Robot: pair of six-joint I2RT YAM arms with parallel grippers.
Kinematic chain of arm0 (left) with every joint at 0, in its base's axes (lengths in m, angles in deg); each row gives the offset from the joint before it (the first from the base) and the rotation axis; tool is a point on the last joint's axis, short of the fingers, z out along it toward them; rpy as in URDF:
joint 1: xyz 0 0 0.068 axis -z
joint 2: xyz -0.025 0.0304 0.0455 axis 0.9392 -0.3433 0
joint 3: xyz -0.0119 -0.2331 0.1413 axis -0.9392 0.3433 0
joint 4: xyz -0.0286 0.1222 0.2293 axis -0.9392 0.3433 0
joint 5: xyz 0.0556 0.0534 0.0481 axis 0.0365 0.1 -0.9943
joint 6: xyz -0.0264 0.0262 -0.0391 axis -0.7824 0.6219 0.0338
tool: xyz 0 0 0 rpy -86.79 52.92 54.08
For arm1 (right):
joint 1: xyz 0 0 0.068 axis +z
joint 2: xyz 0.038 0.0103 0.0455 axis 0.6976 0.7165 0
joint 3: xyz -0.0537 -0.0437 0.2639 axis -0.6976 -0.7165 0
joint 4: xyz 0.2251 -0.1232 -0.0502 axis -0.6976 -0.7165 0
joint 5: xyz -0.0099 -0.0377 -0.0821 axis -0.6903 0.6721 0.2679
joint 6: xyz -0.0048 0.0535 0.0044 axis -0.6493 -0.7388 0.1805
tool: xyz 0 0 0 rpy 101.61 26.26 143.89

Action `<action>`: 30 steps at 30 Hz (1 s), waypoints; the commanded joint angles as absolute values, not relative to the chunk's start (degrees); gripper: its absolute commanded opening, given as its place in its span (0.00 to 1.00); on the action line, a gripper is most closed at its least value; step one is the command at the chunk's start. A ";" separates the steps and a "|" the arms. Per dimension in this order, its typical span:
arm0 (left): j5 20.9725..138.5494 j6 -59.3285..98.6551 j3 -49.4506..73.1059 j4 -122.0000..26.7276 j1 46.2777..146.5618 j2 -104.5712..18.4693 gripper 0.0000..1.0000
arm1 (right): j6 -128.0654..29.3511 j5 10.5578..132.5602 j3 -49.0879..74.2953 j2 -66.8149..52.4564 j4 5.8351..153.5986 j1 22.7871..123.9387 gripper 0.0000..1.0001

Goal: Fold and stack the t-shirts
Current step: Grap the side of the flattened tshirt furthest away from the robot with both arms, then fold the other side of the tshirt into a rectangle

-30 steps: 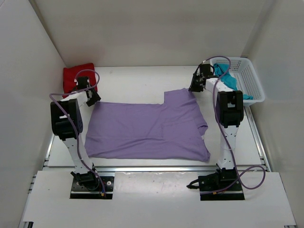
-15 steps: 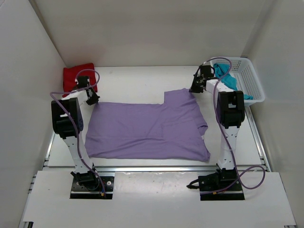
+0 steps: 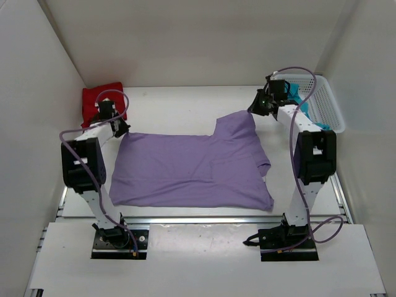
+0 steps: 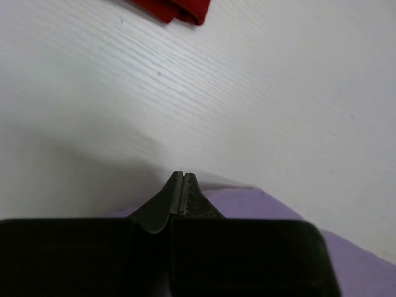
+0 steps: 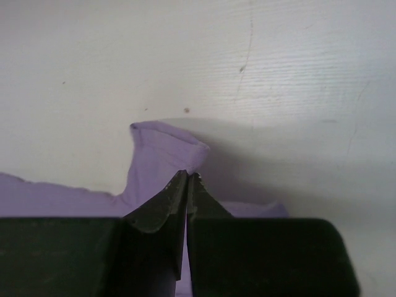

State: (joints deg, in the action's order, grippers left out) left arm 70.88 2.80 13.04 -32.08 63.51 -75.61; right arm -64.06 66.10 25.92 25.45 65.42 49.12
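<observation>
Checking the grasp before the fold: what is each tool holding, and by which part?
Both hold the lavender t-shirt: the right tool pinches the tip of its far sleeve; the left tool appears to pinch its far hem corner.

The lavender t-shirt (image 3: 198,167), dark red t-shirt (image 3: 98,98) and teal t-shirt (image 3: 293,96) are plain; the lattice basket (image 3: 331,114) is white.

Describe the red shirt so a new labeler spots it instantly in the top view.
Find the white table and its far left corner, where the walls meet. The dark red t-shirt sits there as a small folded bundle, just beyond the left end effector. The lavender t-shirt lies spread flat mid-table; this one is compact and red.
</observation>
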 commanded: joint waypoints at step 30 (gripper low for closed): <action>76.95 0.22 38.81 -32.96 56.47 -40.25 0.00 | -68.38 63.83 -34.46 -49.93 59.14 47.49 0.00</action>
